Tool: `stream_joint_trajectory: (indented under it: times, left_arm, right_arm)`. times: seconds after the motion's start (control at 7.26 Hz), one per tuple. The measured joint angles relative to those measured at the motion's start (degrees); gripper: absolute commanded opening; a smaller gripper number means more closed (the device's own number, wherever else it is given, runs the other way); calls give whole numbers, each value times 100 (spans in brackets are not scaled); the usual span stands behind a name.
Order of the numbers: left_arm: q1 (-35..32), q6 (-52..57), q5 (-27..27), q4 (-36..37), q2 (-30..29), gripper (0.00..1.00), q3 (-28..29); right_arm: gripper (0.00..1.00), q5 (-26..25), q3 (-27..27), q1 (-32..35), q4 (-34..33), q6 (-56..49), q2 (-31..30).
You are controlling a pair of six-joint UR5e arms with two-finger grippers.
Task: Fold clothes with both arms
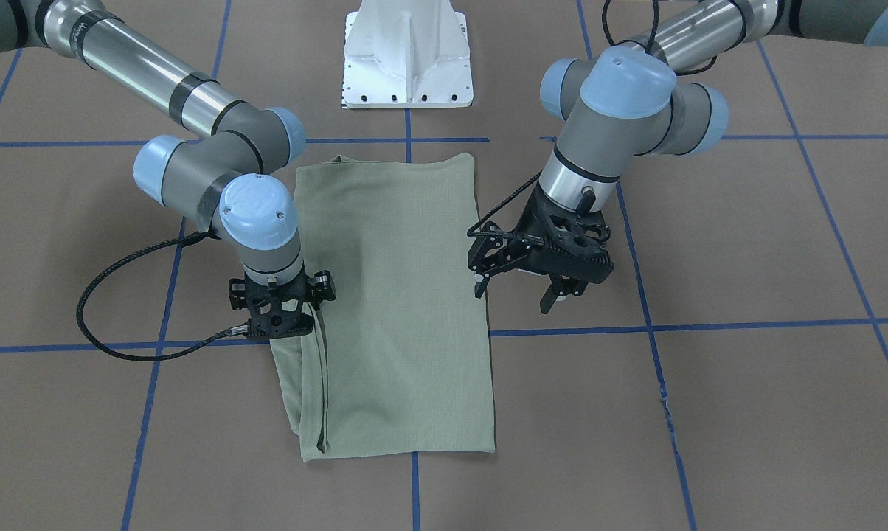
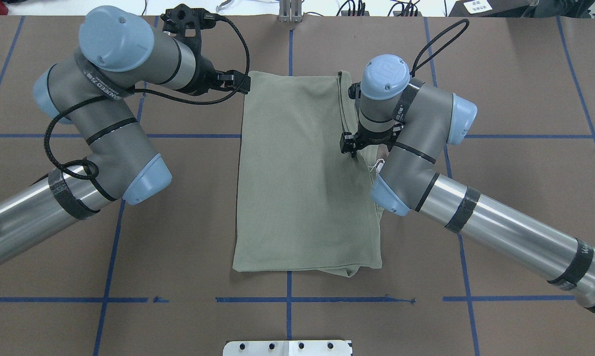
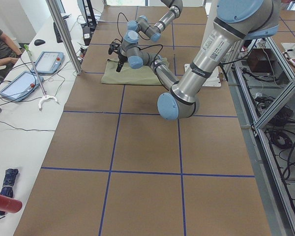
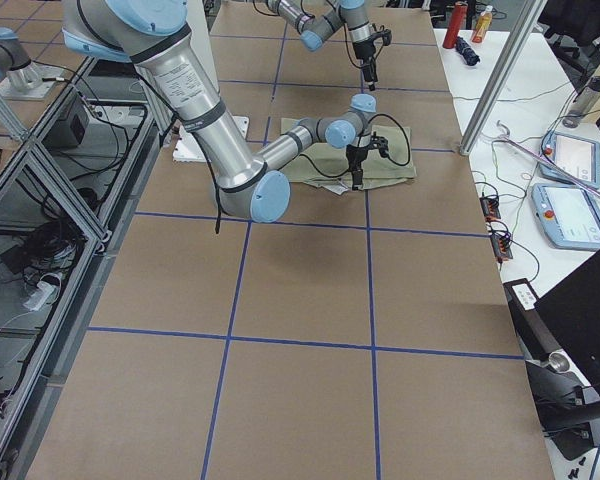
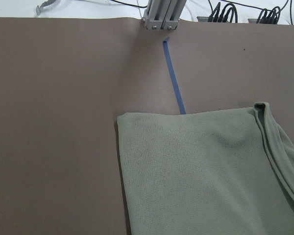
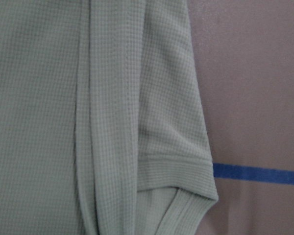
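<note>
The clothes are one sage-green knit shirt, folded into a long rectangle in the middle of the table, with a sleeve and its cuff doubled along one long edge. A white tag peeks out beside the right arm. My left gripper hovers open and empty just off the shirt's far corner. My right gripper points straight down on the folded sleeve edge. It is open.
The white pedestal base stands at the robot's side of the brown table, which is marked with blue tape lines. A side bench with tablets and a seated person runs along the far edge. Bare table lies on both sides of the shirt.
</note>
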Motion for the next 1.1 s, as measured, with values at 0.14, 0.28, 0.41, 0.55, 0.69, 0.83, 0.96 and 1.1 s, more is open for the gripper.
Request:
stream_joint_trajectory:
  times: [0.14, 0.28, 0.41, 0.55, 0.69, 0.83, 0.96, 1.1]
  left_arm:
    - [2, 0, -1, -2, 0, 100, 0]
    - [3, 0, -1, -4, 0, 100, 0]
    - [3, -2, -1, -4, 0, 100, 0]
    - [3, -6, -1, -7, 0, 100, 0]
    - [4, -6, -1, -8, 0, 100, 0]
    - [3, -3, -1, -9, 2, 100, 0]
    - [3, -1, -1, -9, 3, 100, 0]
    - [3, -8, -3, -9, 7, 100, 1]
  right_arm:
    - [100, 80, 1, 83, 3, -34, -38]
    - [100, 138, 5, 152, 14, -108, -97]
    - [100, 159, 8, 207, 30, -206, -180]
    - [100, 163, 8, 260, 40, -308, -256]
    - [100, 166, 16, 320, 41, -378, -282]
    - [100, 168, 29, 375, 29, -405, -253]
    - [100, 170, 44, 417, 16, -406, -184]
    - [100, 192, 97, 446, 13, -385, -120]
